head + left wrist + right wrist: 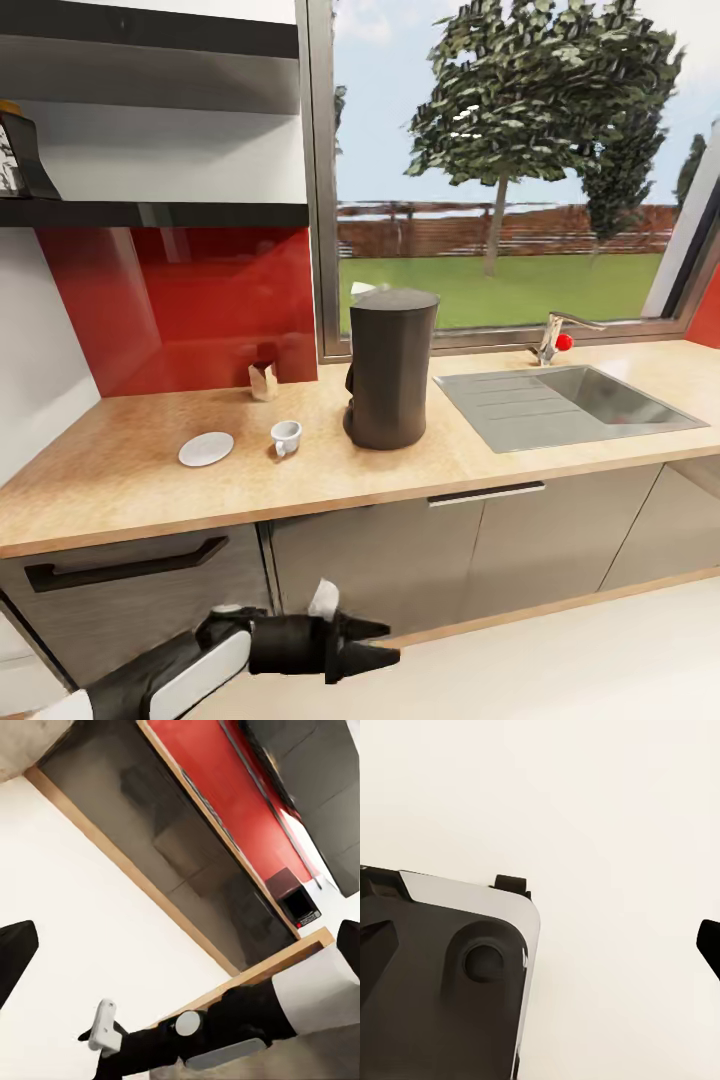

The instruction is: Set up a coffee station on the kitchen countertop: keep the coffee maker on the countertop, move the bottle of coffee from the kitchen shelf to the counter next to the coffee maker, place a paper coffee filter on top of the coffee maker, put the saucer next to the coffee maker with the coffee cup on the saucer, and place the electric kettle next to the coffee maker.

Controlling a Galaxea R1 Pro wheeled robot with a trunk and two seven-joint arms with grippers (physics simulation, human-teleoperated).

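The dark cylindrical coffee maker (390,370) stands on the wooden countertop (130,490), left of the sink. To its left are a white coffee cup (286,436) and, apart from it, an empty white saucer (206,449). A small tan paper piece (263,381), perhaps the filter, sits by the red backsplash. A dark container (16,152) stands on the shelf, cut off by the frame's edge. A gripper (385,643) reaches in from the lower left, low before the cabinets, empty. My left gripper (180,952) and right gripper (540,945) are open over the floor.
A steel sink (570,405) with a faucet (556,336) lies right of the coffee maker, under a wide window. A white object (362,290) peeks from behind the coffee maker. Grey cabinet fronts (400,560) run below the counter. The robot's dark base (442,982) is near the right gripper.
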